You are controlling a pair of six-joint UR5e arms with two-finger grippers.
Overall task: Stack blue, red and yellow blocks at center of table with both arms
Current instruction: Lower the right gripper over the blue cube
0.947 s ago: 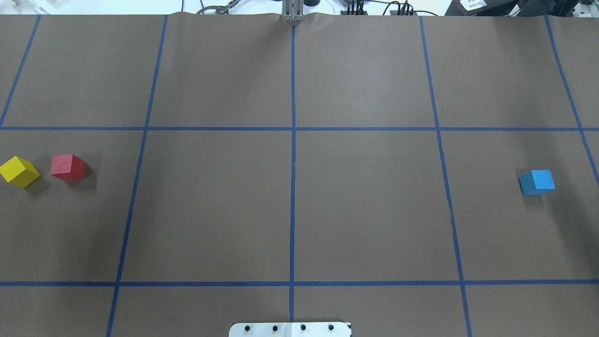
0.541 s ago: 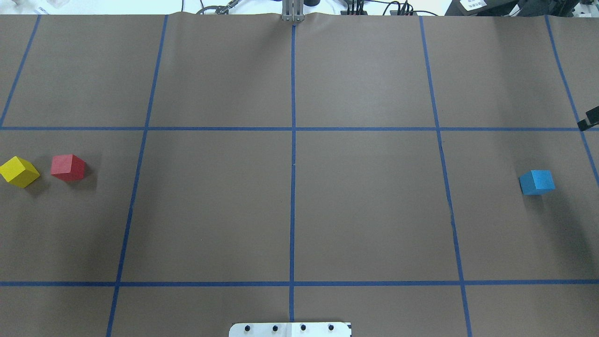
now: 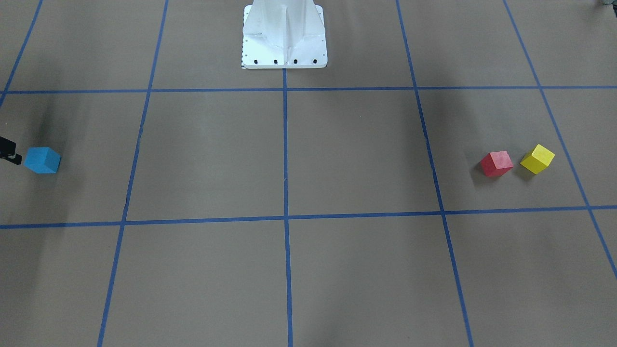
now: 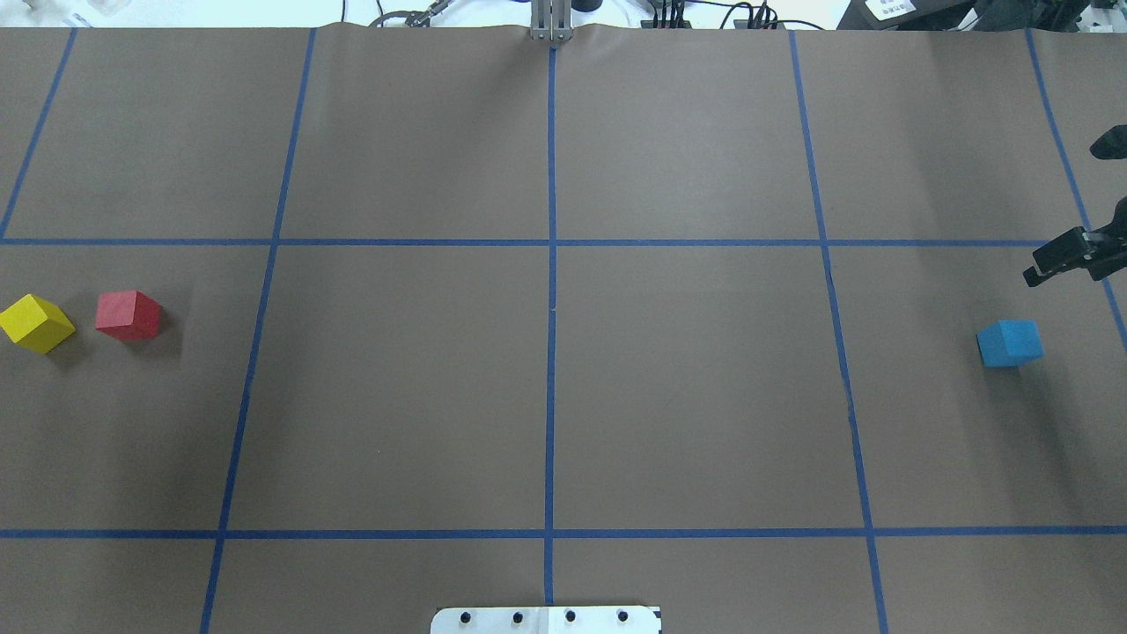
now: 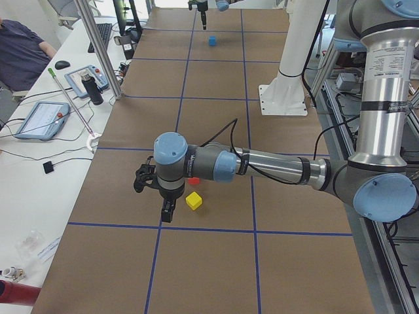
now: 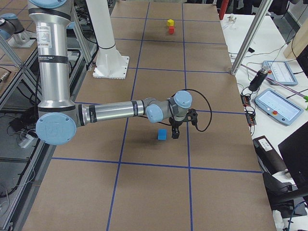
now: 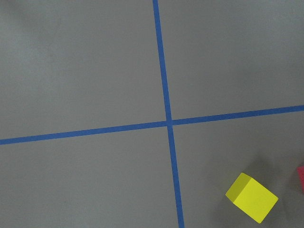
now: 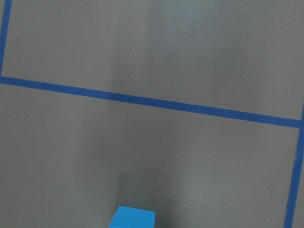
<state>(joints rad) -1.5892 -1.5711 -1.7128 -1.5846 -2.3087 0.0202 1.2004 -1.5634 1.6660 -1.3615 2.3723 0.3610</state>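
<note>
The right arm hangs just beside the blue block, the left arm by the yellow block and red block. I cannot tell how wide either arm's jaws stand.

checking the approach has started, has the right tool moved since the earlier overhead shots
Yes. The right tool has come in from the overhead view's right edge, leftward toward the blue block, which stayed put.
</note>
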